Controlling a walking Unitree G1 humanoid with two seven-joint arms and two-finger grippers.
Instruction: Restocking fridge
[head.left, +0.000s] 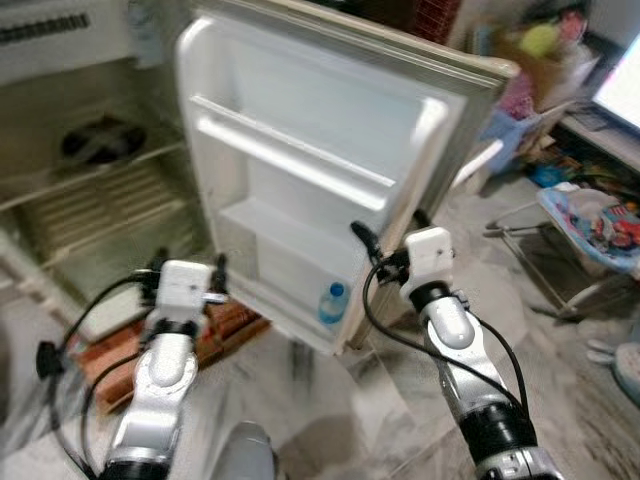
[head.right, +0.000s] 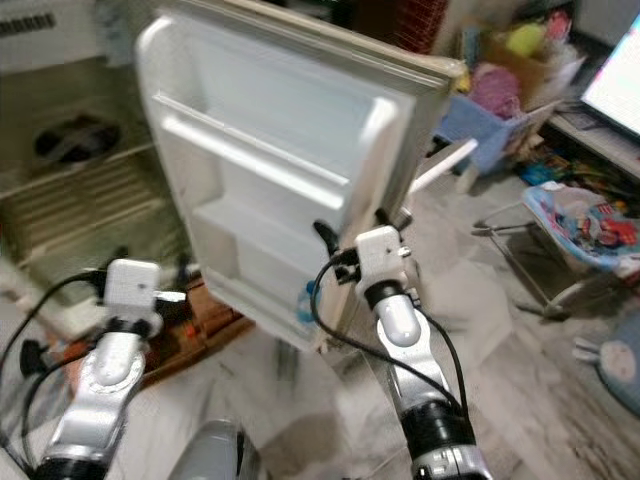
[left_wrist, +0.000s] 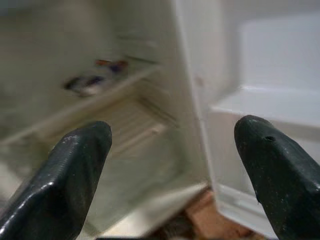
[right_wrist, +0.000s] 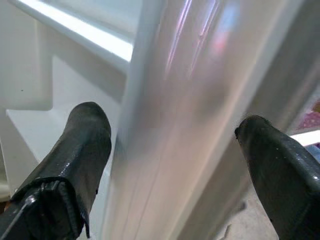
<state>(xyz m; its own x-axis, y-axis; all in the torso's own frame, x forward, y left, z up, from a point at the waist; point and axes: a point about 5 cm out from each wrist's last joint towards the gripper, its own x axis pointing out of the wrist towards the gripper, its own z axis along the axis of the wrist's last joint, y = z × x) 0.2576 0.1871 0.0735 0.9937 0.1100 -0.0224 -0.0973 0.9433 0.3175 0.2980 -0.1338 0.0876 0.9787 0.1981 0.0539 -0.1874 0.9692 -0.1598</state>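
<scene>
Because the fridge is to be restocked, its door (head.left: 330, 150) is swung wide, and the free edge is straddled by the right gripper (head.left: 390, 232), whose fingers are spread with one on each side of the edge, not clamped; this is judged a hold for moving the door. Moulded white plastic shelves line the door, and a small clear bottle (head.left: 333, 301) stands in the lowest one. At the near left, the left gripper (head.left: 190, 270) is held wide open and empty before the ribbed fridge interior (head.left: 110, 210). Red bricks (head.left: 215, 325) lie underneath on the marbled floor (head.left: 330, 400).
</scene>
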